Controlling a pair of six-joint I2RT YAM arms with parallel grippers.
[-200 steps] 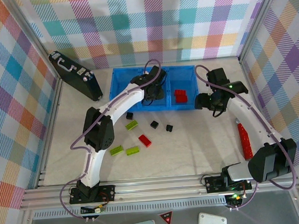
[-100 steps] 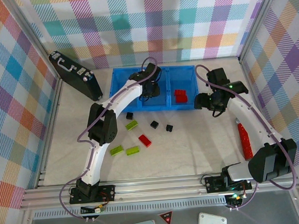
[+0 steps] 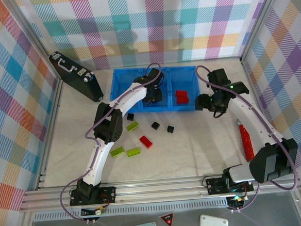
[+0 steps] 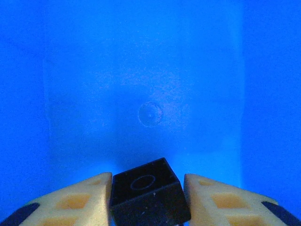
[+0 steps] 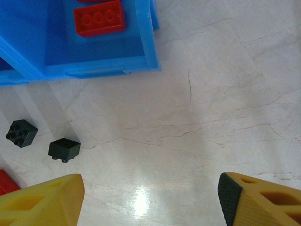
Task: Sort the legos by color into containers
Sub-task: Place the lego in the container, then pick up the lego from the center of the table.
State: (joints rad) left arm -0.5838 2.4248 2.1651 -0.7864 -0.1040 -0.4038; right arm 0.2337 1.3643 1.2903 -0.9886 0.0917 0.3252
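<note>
My left gripper (image 3: 152, 95) hangs over the middle compartment of the blue tray (image 3: 122, 92). In the left wrist view that gripper (image 4: 147, 182) is opening around a small black lego (image 4: 149, 200), which sits tilted between the cream fingers above the tray's blue floor (image 4: 150, 94). A red lego (image 3: 181, 96) lies in the right compartment, seen also as the red lego (image 5: 99, 18) inside the tray wall (image 5: 103, 67). My right gripper (image 3: 205, 103) is off the tray's right end; the same gripper (image 5: 150, 194) stands open over bare table.
Loose on the table lie black legos (image 3: 131, 116) (image 3: 155, 125) (image 3: 170, 128), green legos (image 3: 133, 126) (image 3: 117, 151) (image 3: 133, 152) and a red lego (image 3: 146, 141). A long red piece (image 3: 245, 141) lies by the right arm. A black briefcase (image 3: 75, 77) leans at the back left.
The left arm's elbow has swung toward the tray while its gripper stayed over the middle compartment with the black lego. The right arm has not moved.
</note>
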